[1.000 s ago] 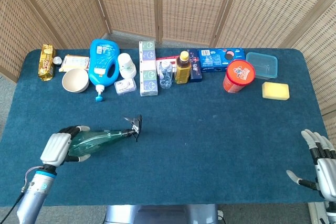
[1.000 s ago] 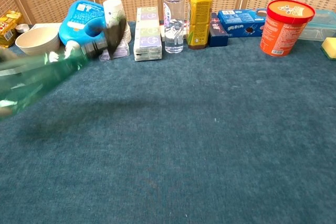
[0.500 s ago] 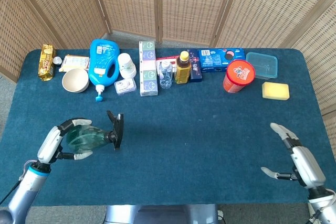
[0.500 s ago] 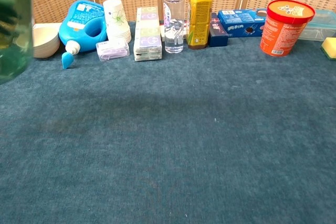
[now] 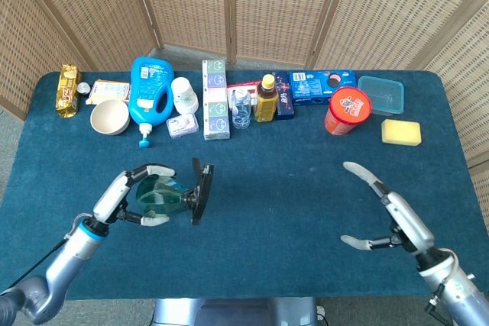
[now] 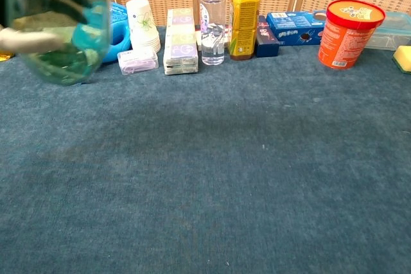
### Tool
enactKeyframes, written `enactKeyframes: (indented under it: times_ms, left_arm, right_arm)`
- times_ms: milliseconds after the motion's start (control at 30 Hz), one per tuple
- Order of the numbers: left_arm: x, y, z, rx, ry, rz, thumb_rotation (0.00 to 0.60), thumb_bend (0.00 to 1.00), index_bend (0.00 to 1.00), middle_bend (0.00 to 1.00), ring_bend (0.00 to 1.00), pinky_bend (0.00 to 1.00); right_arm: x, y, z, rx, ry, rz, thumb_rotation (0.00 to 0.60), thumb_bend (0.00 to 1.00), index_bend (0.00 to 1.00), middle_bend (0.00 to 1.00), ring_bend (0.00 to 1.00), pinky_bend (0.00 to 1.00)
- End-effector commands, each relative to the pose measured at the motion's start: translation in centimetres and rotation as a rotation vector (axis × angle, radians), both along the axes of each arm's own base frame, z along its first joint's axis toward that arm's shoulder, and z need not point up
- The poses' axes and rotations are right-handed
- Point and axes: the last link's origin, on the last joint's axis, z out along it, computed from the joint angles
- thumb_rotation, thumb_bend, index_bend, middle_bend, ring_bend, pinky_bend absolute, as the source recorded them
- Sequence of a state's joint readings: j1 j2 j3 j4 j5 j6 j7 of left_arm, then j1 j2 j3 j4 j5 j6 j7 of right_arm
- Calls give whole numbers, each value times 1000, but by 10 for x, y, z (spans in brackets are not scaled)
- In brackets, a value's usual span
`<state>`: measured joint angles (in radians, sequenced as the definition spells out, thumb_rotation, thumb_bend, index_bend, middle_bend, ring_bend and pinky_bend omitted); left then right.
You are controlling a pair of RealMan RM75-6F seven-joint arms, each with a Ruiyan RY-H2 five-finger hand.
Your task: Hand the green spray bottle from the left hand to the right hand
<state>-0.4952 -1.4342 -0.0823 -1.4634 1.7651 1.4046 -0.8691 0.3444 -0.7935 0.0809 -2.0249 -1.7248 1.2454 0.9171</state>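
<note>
Left hand is wrapped around the body of the green spray bottle, with fingers over the top and thumb beneath. The bottle is held clear of the bench, at the near left of the scene, with its black trigger head turned toward the right. In the chest view the bottle is shown blurred at the upper left, upright or nearly so, in front of the row of goods along the far edge.

Right hand is held at the near right with fingers spread apart and nothing between them, palm turned toward the left. The two hands are well apart, with bare blue bench between them.

The step in hand is judged to be the approach to the transfer: the bottle is lifted and carried, but not yet offered within reach. For the next move, both hands must be brought toward the middle of the bench, and a free section of the bottle must be presented to the right hand. Release by the left hand is to be withheld until the right hand is closed firmly on the bottle.
</note>
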Motion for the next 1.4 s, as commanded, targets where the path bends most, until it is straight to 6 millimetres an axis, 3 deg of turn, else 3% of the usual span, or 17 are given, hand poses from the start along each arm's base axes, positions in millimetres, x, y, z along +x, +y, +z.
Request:
enactKeyframes:
  times_ms: [33,467,667,900,1267,1400]
  left_arm:
    - [29,9,-7,-58,-47,-13,600,0,356,468,323,439]
    - [102,33,-29,-135,-28,-32,600,0,356,468,323,439]
    - [132,37,-53,-161,-11,-37,600,0,356,468,321,439]
    - [142,37,-67,-206,-28,-17,600,0,356,468,320,438]
    - [143,41,-74,-234,-36,0,600,0,355,467,318,439]
    - [144,41,-74,-240,-41,0,600,0,353,467,317,439]
  right_arm:
    - [25,-21,-1,53,-55,55,600,0,0,0,0,0]
    - [40,-62,1,108,-180,58,600,0,0,0,0,0]
    - [65,-78,10,154,-318,97,600,0,0,0,0,0]
    - [85,-83,12,178,-365,133,600,0,0,0,0,0]
    - [114,-77,-11,220,-364,176,600,0,0,4,0,0]
    - [119,-76,-14,201,-348,176,600,0,0,82,18,13]
